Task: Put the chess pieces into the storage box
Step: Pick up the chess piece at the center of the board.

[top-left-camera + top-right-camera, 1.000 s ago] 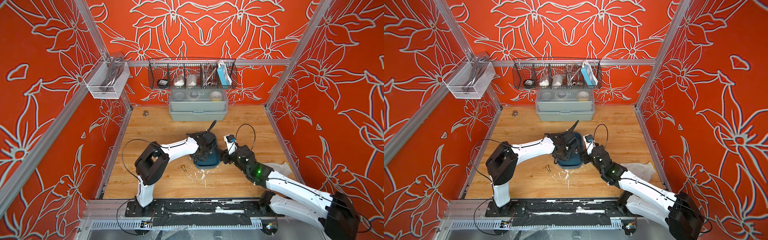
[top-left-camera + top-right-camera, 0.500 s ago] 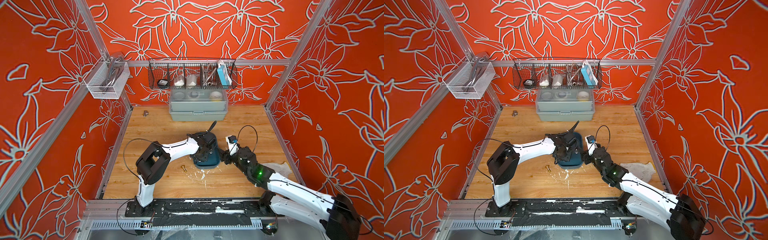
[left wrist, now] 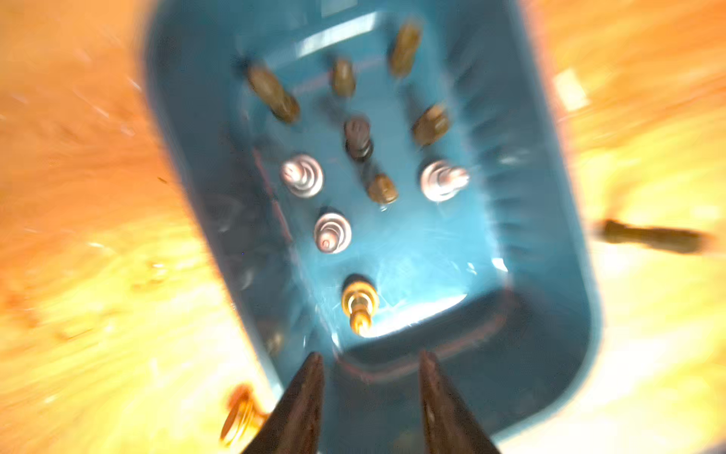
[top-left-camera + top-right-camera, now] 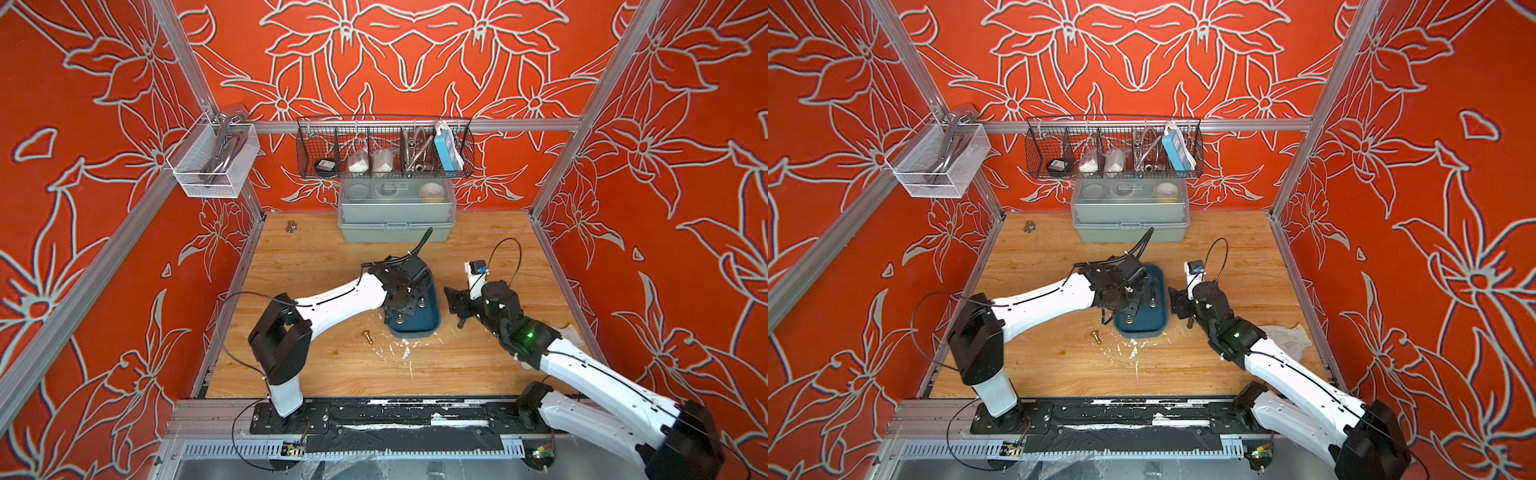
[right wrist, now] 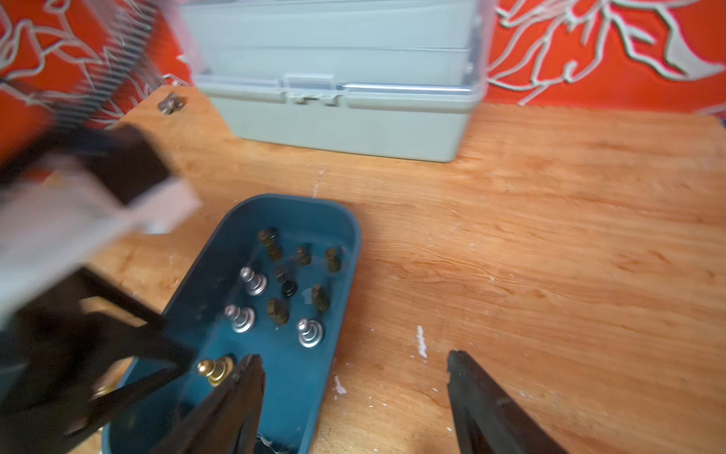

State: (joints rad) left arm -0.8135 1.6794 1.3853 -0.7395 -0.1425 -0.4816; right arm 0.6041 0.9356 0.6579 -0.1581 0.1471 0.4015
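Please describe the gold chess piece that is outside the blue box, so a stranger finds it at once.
On the wooden table, find the teal storage box. Beside its near corner, on the left arm's side, one gold chess piece rests on bare wood. It is the only gold piece outside the box; the other loose piece, across the box, is dark.

From high over the near edge, both top views look steeply down across the whole table (image 4: 311, 257). The left wrist view hangs close above the storage box (image 3: 522, 220); the right wrist view shares it, looking low toward the far grey box (image 5: 334, 122).
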